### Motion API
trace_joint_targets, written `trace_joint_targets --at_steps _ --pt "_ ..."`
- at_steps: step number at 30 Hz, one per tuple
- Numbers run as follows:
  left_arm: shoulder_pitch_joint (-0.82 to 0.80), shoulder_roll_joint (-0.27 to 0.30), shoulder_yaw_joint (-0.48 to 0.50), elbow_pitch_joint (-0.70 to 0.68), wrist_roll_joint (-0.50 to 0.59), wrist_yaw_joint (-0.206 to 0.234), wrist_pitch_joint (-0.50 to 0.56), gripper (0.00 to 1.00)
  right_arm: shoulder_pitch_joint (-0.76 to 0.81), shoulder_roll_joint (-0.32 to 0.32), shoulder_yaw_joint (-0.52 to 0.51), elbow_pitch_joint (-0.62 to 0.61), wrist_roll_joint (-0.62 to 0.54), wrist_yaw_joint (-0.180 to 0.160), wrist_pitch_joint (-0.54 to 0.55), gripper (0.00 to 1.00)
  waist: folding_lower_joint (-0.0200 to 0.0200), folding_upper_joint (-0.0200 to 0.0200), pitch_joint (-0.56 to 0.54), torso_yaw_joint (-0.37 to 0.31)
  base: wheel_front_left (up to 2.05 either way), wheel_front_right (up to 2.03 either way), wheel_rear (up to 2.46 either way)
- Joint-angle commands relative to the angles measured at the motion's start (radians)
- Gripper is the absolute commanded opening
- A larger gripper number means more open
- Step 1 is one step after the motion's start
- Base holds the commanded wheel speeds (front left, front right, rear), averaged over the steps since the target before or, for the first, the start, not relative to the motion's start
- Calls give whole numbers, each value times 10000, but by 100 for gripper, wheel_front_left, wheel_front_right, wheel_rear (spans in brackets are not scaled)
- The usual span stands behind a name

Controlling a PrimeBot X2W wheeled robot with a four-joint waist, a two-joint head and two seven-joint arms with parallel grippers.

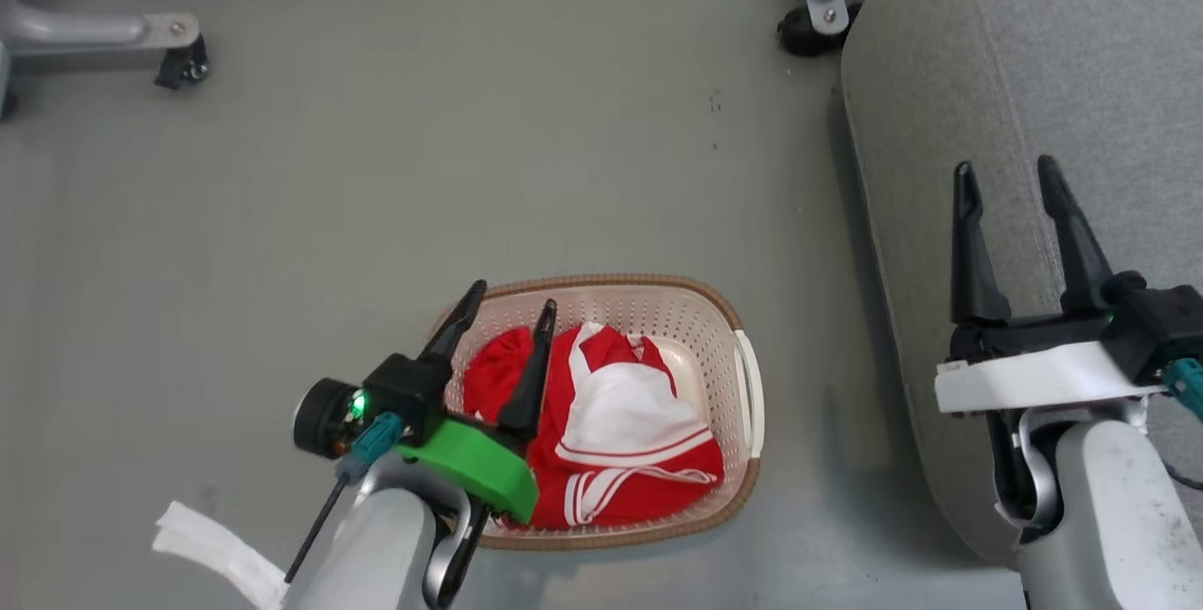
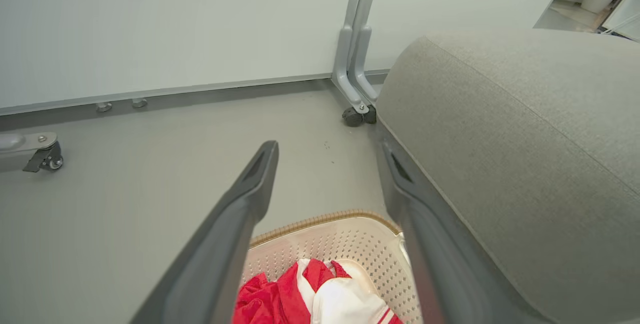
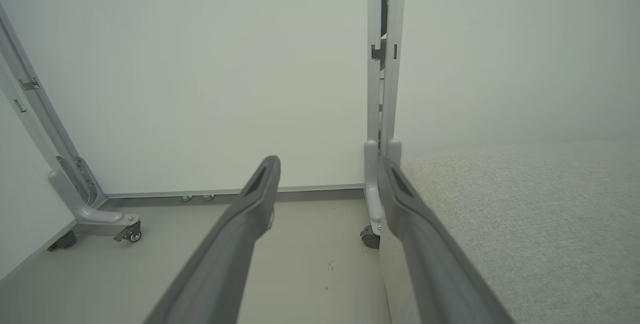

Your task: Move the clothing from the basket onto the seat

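Just under the left hand, the clothing.

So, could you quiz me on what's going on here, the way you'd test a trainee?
1. True or false: the red jersey lies inside the basket.
2. Which hand is poised over the basket? A: the left hand. B: the right hand.
3. Fill in the blank: both hands are ___ and hold nothing.

Key: 1 true; 2 A; 3 open.
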Motion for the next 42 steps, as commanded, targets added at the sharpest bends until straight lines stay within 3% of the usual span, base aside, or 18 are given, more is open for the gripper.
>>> trace_joint_targets --at_steps 1,11,17,23,32,42 --pt "-573 269 -413 365 -161 -24 -6 100 -301 -41 -131 -157 -137 1 -26 100 -1 0 1742 -187 0 0 0" --pt "-3680 1316 -4459 3683 -1091 -24 -5 100 -1271 -40 -146 -1066 -484 1 -26 100 -1 0 3824 -647 0 0 0" --pt "-5067 1098 -5782 5791 -1761 -25 543 100 -1663 -40 -71 -1507 -297 1 -25 100 -1 0 4819 -1046 0 0 0" --pt "-6004 1308 -7160 6390 -2934 -16 1539 100 -1959 -35 67 -1616 -132 1 -27 100 -1 0 5642 -1442 0 0 0" --pt "-6948 1728 -7803 7377 -3925 -54 2007 100 -2278 -26 344 -1746 519 1 -27 100 -1 0 6436 -1929 0 0 0" --pt "-7445 1792 -8758 7022 -4196 -17 2167 100 -2437 -33 385 -1654 670 1 -27 100 -1 0 6877 -2121 0 0 0"
